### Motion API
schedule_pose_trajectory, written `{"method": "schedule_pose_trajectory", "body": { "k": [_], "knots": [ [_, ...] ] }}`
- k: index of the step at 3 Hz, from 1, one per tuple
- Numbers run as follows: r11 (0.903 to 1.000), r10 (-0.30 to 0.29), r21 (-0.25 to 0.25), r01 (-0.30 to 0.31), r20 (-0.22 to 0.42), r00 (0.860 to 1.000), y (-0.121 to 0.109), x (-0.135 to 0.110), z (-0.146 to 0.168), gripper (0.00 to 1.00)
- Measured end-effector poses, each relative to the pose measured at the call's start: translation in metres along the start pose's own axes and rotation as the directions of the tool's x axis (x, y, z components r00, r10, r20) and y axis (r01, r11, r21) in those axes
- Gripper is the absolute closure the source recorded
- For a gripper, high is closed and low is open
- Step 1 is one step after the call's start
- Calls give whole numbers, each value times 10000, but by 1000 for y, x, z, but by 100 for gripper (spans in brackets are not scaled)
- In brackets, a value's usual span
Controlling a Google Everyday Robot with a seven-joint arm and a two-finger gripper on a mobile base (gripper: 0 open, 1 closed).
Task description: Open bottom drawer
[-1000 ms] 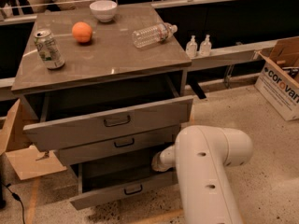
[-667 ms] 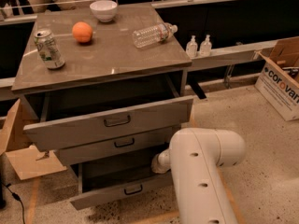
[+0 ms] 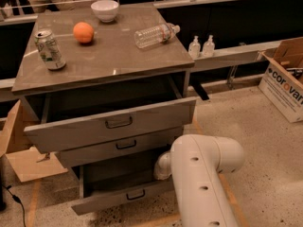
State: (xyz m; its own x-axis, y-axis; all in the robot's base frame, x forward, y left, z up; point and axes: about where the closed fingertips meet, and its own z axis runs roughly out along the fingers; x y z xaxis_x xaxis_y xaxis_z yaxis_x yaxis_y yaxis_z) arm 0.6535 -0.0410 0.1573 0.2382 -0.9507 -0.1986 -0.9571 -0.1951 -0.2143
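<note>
The grey cabinet has three drawers. The bottom drawer (image 3: 106, 200), with the slimmest front and a small dark loop handle (image 3: 136, 194), stands pulled out near the floor, and its dark tray shows behind the front. My white arm (image 3: 201, 174) reaches down from the lower right to the drawer's right end. My gripper is partly hidden behind the arm there and shows just to its left. The tall top drawer (image 3: 113, 123) is also pulled out. The middle drawer (image 3: 120, 145) sits a little out.
On the cabinet top (image 3: 109, 51) stand a soda can (image 3: 49, 49), an orange (image 3: 83, 32), a white bowl (image 3: 104, 10) and a lying plastic bottle (image 3: 156, 34). A cardboard box (image 3: 286, 82) stands at the right, flat cardboard (image 3: 28, 164) at the left. Two small bottles (image 3: 201, 46) stand on a ledge.
My arm has shifted slightly to the left. The bottom drawer appears to have moved slightly further out.
</note>
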Motion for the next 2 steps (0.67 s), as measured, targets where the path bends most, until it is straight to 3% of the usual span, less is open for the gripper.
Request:
{"method": "schedule_pose_trajectory", "body": {
  "k": [1, 2],
  "knots": [
    [9946, 134, -1034, -131, 21, 9999, 30, 4, -3, 100],
    [9764, 352, -2130, -352, -38, 9994, 67, 7, -11, 100]
  ]
}}
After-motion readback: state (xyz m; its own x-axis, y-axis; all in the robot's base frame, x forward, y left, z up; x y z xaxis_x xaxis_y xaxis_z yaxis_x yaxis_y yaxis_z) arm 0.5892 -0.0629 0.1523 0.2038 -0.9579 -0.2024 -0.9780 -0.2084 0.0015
